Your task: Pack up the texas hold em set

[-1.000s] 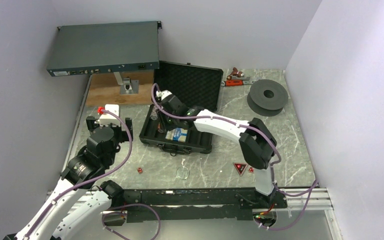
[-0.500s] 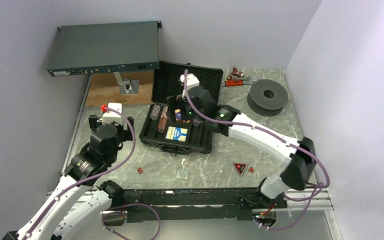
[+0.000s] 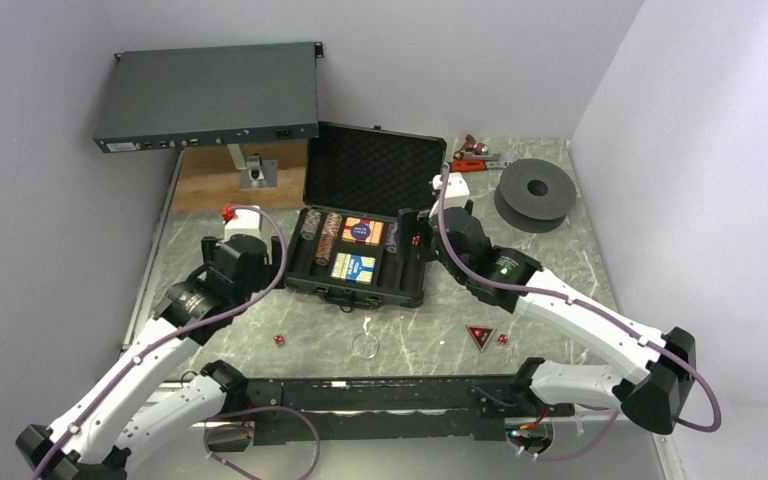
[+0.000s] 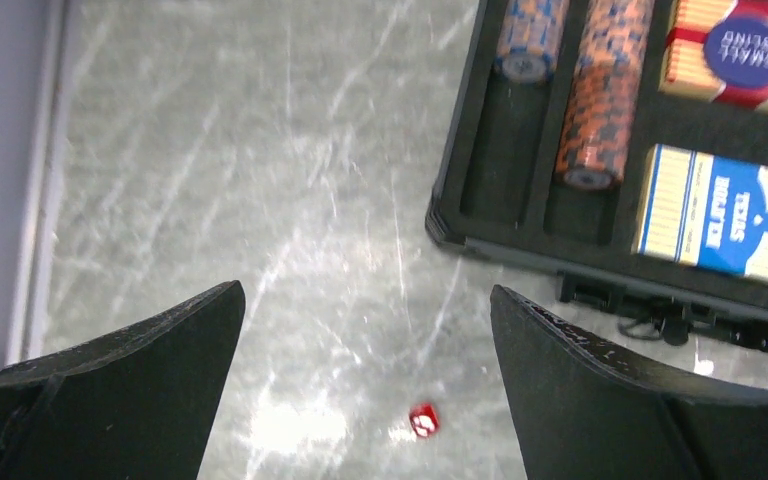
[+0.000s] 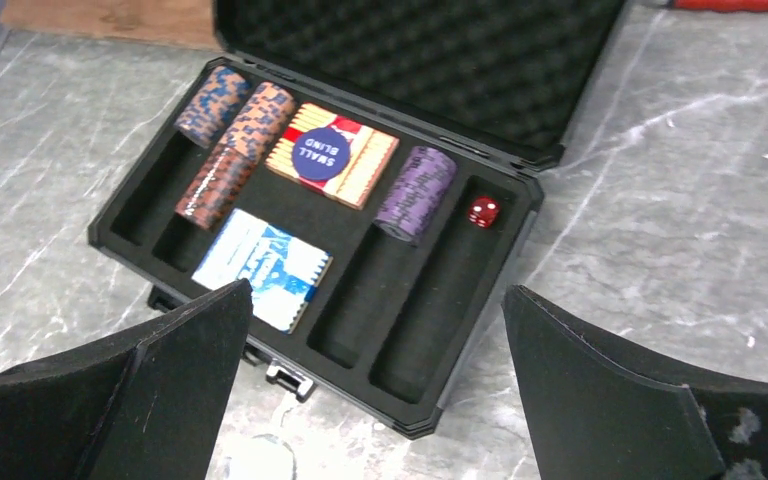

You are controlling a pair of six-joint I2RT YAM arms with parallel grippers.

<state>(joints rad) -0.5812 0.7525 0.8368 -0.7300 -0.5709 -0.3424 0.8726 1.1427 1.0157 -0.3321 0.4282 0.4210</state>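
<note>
Three pieces of the set lie loose on the table on the near side of the case (image 4: 448,160). A loose die (image 3: 280,341) sits off its near-left corner. The marker (image 3: 479,336) sits off its near-right corner, with a second die (image 3: 501,340) just beside it. Between them, in front of the case's latches, is a small clear disc (image 3: 365,346); whether it belongs to the set I cannot tell.

The left gripper (image 4: 365,295) hovers just left of the case's near-left corner, jaws spread wide and empty, with the loose die on the table below, nearer its right finger. The right gripper (image 5: 377,292) hangs off the case's right side, also spread wide and holding nothing.

Inside the case, the blue deck (image 5: 260,265) fills the near middle bay. The red deck (image 5: 365,172) fills the bay behind it and has a round button (image 5: 320,150) on top. Orange-blue chips (image 5: 260,112) occupy the far parts of the two left slots. Purple chips (image 5: 415,190) sit in the slot right of the decks, and a third die (image 5: 482,211) rests at the far end of the rightmost slot. The lid (image 5: 410,50) stands open along the case's far side.

By my judgement, packing is well past halfway: the decks, all the chips in view and one die are in. Two dice and the marker, perhaps the disc too, remain out. After those, the lid has to be shut and latched.
</note>
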